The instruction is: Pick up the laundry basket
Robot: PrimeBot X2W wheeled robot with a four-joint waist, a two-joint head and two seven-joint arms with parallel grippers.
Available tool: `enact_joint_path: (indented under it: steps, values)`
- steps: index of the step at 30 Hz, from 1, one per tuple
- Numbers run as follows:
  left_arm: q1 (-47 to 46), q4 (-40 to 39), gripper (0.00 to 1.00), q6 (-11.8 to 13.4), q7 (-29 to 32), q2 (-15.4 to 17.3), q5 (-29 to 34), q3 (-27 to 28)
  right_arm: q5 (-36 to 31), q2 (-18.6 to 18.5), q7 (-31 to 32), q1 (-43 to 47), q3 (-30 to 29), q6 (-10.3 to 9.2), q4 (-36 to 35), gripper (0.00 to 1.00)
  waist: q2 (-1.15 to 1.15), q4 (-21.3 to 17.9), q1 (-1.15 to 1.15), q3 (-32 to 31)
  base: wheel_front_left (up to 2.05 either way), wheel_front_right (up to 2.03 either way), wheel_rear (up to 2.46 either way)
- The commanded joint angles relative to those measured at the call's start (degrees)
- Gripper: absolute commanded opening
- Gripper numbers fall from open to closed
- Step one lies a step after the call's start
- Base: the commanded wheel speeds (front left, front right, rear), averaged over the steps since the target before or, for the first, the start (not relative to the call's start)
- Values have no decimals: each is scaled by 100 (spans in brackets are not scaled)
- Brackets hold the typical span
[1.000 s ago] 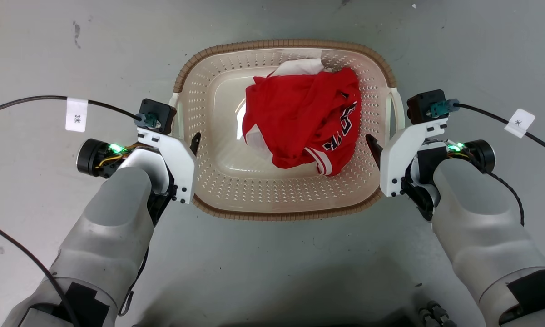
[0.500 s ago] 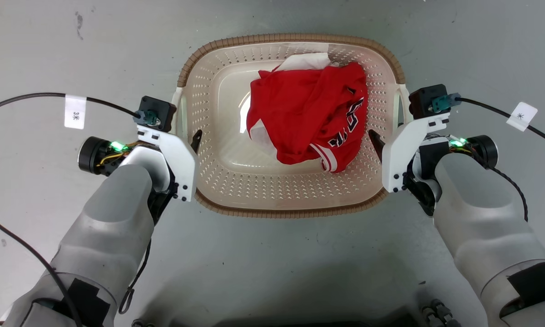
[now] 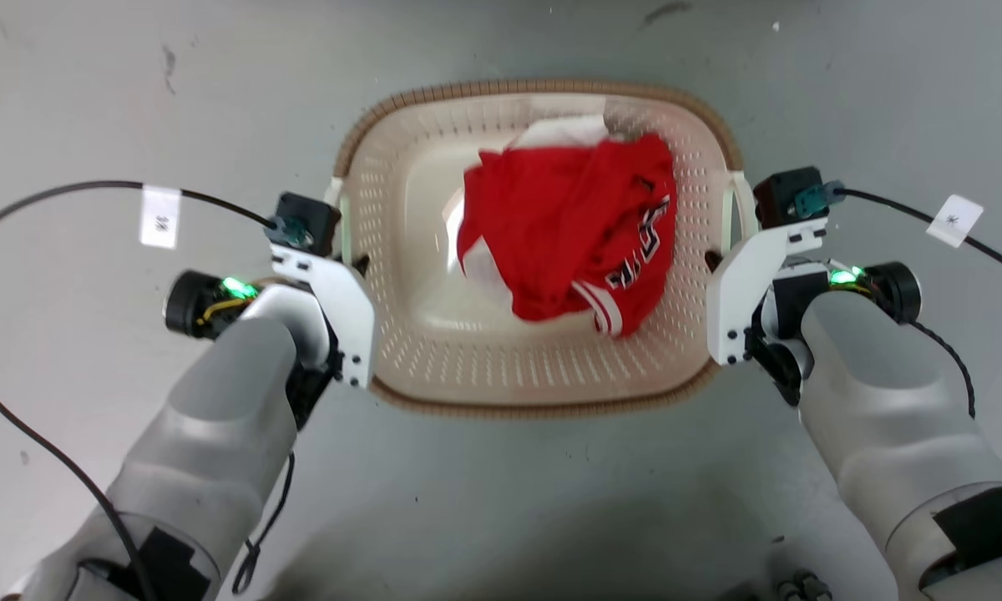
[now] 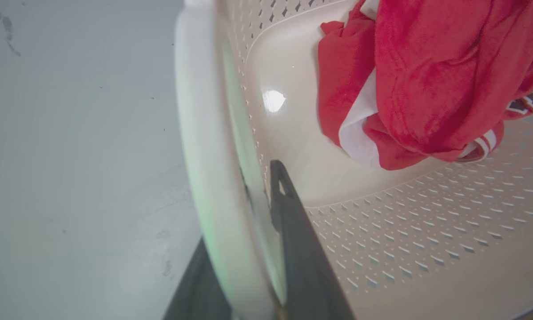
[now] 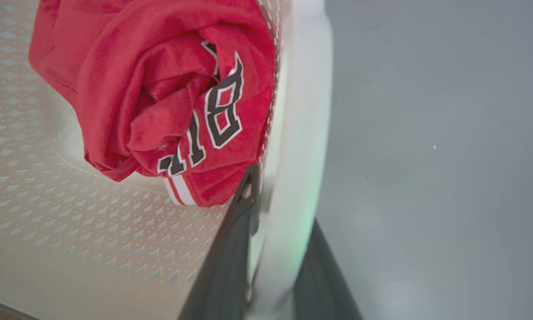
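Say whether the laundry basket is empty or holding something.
Holding something: a crumpled red jersey lies inside the laundry basket.

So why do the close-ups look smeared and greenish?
Left wrist view: the laundry basket has its left handle out of focus near the lens, green-tinged; glare spot on its floor. Right wrist view: right handle equally soft, greenish. Head view: mildly blurred overall.

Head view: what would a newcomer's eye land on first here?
The crumpled red jersey with dark lettering, heaped in the right half of the cream basket on the grey floor. Next, the left gripper and right gripper at the basket's two sides, each with its fingers either side of a white handle, apparently clamped on it.
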Motion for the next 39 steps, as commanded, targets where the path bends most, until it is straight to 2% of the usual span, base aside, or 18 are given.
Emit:
enact_joint_path:
  steps: [1,6,12,18,22,28,39]
  values:
    - [169,-95,0,-18,125,-9,-78,-156,-58,3,111,90,73,3,11,0,0,7,0,-189,0,0,0]
    - [372,-510,0,-31,694,174,-568,-646,-23,12,593,216,224,3,7,0,0,-3,0,-730,0,0,0]
    - [661,-1053,0,-39,1680,474,-1358,-1282,169,9,1517,423,613,2,16,0,0,-14,0,-1575,0,0,0]
    - [881,-1608,0,-45,2693,834,-2143,-1873,582,-8,2403,633,955,2,-158,0,0,3,0,-2529,0,0,0]
    - [963,-1823,0,-46,3185,960,-2588,-2139,874,-99,2893,804,1156,2,-301,0,0,53,0,-3107,0,0,0]
    - [948,-1898,0,-46,3519,1032,-2895,-2453,1244,-209,3326,1039,1395,2,-533,0,0,109,0,-3783,0,0,0]
    - [1041,-1715,0,-46,3836,937,-3217,-2729,1637,-282,3448,1301,1648,2,-617,0,0,224,0,-4739,0,0,0]
